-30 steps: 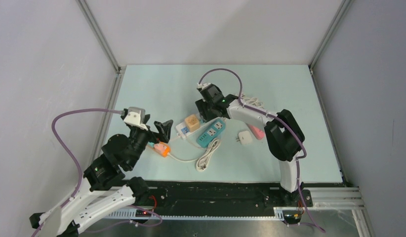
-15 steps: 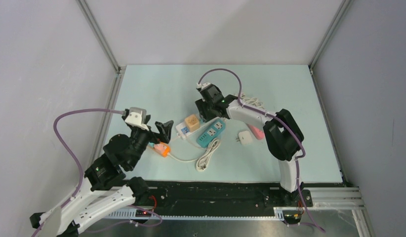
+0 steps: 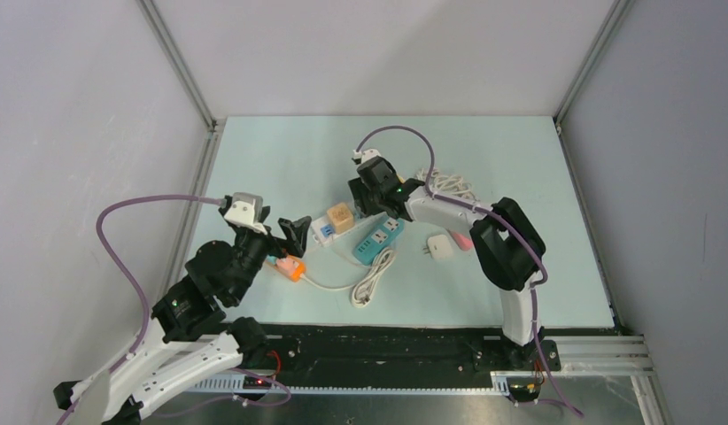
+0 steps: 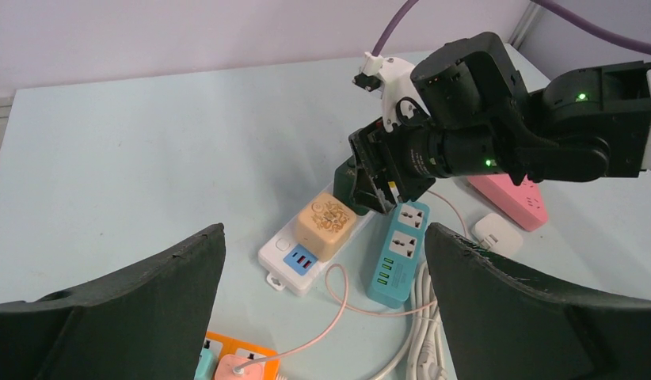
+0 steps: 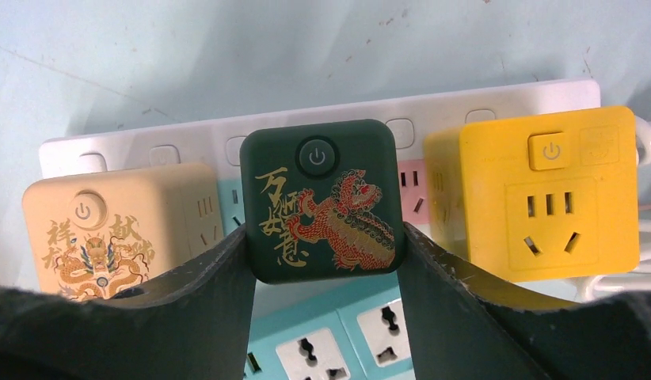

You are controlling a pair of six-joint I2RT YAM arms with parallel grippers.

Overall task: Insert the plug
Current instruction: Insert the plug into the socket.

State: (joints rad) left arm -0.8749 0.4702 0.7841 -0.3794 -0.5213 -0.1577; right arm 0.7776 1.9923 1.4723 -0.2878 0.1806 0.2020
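The plug is a dark green cube (image 5: 322, 202) with a red and gold dragon and a power button on its face. My right gripper (image 5: 324, 237) is shut on its two sides. It hangs over the white power strip (image 5: 322, 111), between a tan cube (image 5: 116, 226) and a yellow cube (image 5: 544, 190) that stand on the strip. I cannot tell whether its pins are seated. In the top view the right gripper (image 3: 371, 199) is at the strip's far end. My left gripper (image 3: 285, 232) stands open and holds nothing, near the strip's front end (image 3: 325, 230).
A teal power strip (image 3: 378, 239) lies right beside the white one, with a coiled white cable (image 3: 371, 279) at its near end. An orange strip (image 3: 292, 267) with a pink plug lies under the left gripper. A white adapter (image 3: 440, 247) and a pink strip (image 3: 460, 239) lie to the right.
My right gripper has shifted slightly left with the green cube, its jaws a touch tighter on it. The white strip and tan cube have moved a little with it. The left arm is still.
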